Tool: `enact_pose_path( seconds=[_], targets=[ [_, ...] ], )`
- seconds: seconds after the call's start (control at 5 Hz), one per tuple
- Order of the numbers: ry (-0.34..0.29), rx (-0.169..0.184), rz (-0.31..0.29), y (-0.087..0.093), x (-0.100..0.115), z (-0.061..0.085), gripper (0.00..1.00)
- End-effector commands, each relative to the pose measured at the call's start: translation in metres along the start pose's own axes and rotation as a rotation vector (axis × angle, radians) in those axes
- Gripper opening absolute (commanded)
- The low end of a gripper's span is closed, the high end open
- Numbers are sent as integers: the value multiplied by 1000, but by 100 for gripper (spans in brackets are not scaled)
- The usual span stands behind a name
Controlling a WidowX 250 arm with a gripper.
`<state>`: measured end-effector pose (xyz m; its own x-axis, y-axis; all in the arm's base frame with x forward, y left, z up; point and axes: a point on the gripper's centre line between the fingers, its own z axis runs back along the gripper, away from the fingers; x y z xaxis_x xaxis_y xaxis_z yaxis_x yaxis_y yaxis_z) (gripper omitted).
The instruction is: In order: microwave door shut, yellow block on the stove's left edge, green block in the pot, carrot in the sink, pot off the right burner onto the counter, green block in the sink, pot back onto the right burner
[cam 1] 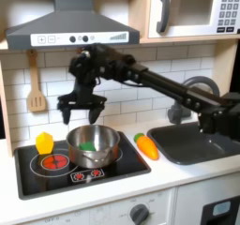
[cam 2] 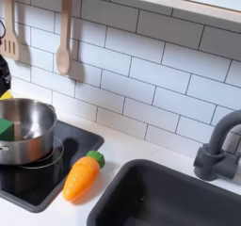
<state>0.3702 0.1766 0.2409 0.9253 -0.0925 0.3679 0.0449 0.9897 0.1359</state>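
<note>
Gripper (cam 1: pixel 85 113) hangs spread, empty, above the pot (cam 1: pixel 93 145) — green block (cam 1: pixel 87 146) half-hidden inside.

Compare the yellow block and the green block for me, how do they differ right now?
The yellow block is yellow and sits on the stovetop's left edge in the first exterior view; the green block is green and lies inside the pot. The yellow block stands in the open; the pot's wall partly hides the green one.

pot (cam 2: pixel 21 128) cut by second exterior view's left edge, green block (cam 2: pixel 5 129) half hidden inside
</note>
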Motion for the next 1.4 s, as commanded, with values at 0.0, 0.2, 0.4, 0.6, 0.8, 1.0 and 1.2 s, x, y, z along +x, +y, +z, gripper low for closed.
enact_pose_path(
  seconds=[0.0,0.2,0.4,0.6,0.8,1.0,1.2],
  targets=[
    [-9,4,-1,-2,2,4,100],
    [-2,-36,-76,-17,-1,0,100],
    [4,-69,-85,-23,-7,-2,100],
    [-16,-71,-94,-27,-8,11,100],
    [-19,-62,-92,-29,-11,20,100],
    [1,-70,-54,-32,-21,24,100],
    [26,-66,-2,-37,-32,32,100]
  ],
)
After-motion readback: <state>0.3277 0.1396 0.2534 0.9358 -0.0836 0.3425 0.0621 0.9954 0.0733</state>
